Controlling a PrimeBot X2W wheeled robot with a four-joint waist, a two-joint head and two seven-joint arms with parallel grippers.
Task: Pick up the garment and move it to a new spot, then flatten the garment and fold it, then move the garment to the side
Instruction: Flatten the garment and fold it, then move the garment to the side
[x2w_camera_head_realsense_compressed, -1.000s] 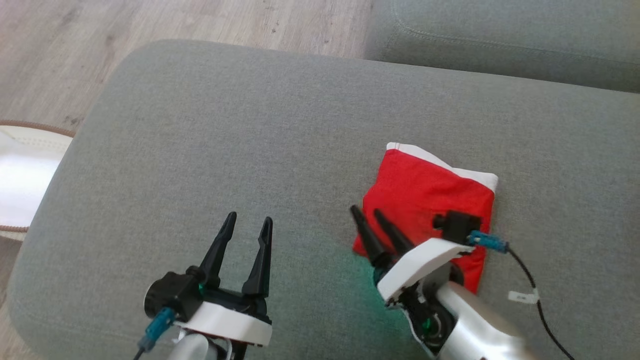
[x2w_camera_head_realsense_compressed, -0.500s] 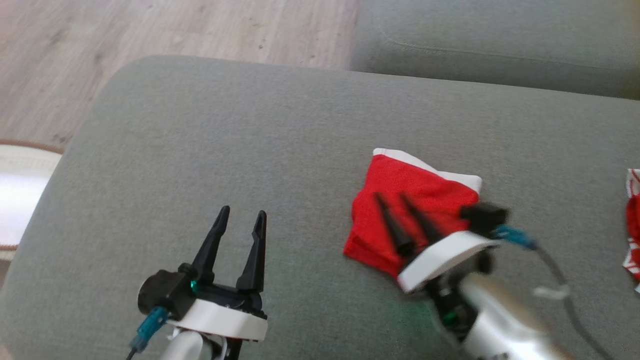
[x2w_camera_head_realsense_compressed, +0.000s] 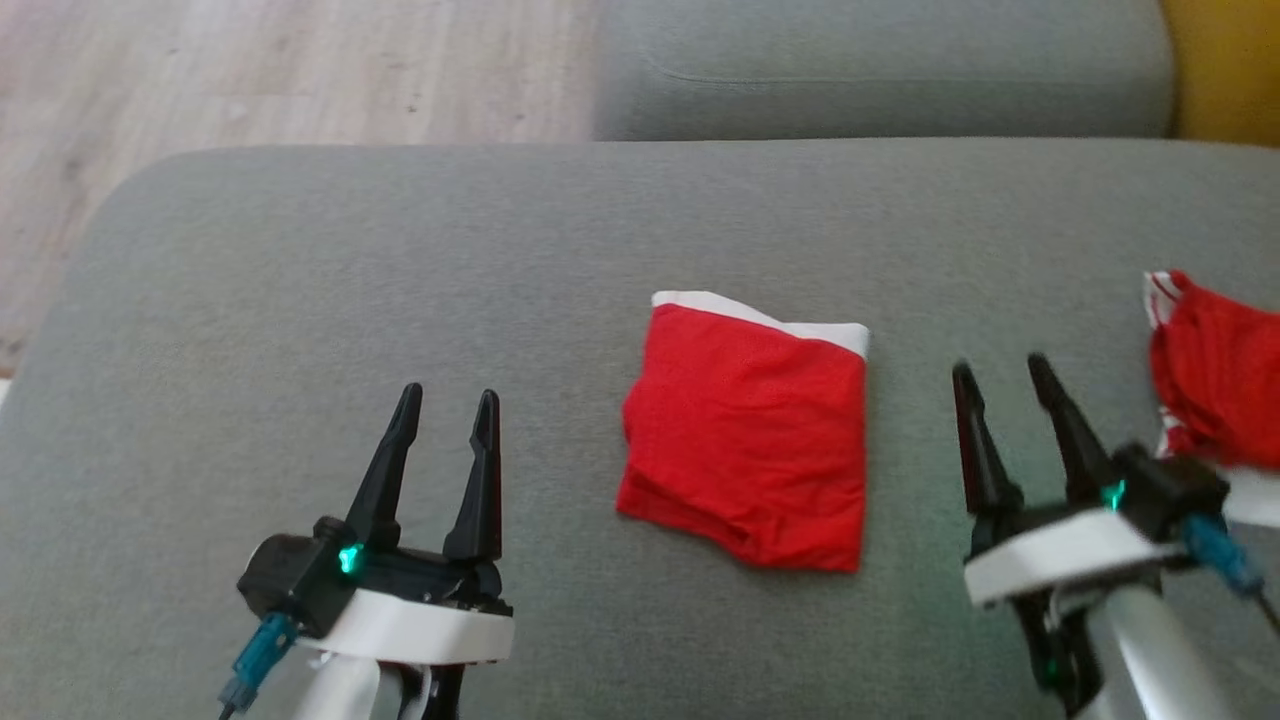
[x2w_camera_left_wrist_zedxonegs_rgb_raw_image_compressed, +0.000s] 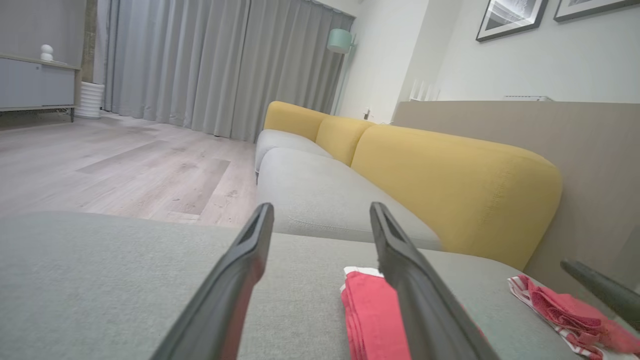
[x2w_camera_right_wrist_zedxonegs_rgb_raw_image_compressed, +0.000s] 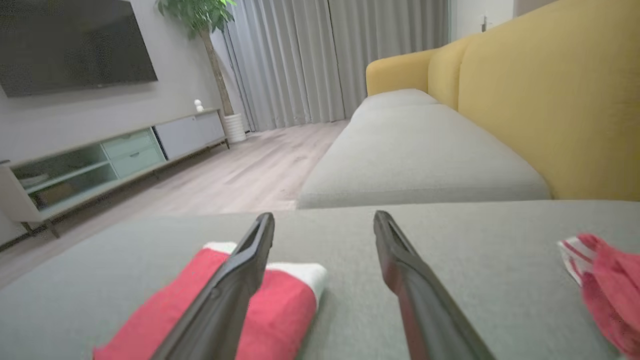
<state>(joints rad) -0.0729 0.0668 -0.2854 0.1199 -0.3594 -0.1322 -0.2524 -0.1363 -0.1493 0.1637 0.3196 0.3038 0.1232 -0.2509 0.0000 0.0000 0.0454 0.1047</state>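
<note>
Two grey sofa cushions: the far cushion (x2w_camera_head_realsense_compressed: 880, 70) is bare, and the near cushion (x2w_camera_head_realsense_compressed: 300, 280) carries two red garments. The folded garment (x2w_camera_head_realsense_compressed: 750, 440) lies flat at its middle, the crumpled garment (x2w_camera_head_realsense_compressed: 1215, 390) at the right edge. Two end effectors flank the folded one: the left end effector (x2w_camera_head_realsense_compressed: 450, 395) and right end effector (x2w_camera_head_realsense_compressed: 1000, 365) both stand spread, holding nothing.

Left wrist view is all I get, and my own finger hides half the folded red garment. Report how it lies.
Observer: In the head view, the folded red garment lies flat on the grey cushion, a tidy rectangle, touched by neither end effector.
Operator: Give me the right end effector.
Observer: The right end effector is open and empty, between the folded garment and the crumpled red-and-white cloth.
Operator: Check the white band.
Observer: The white band runs along the garment's whole far edge.
</note>
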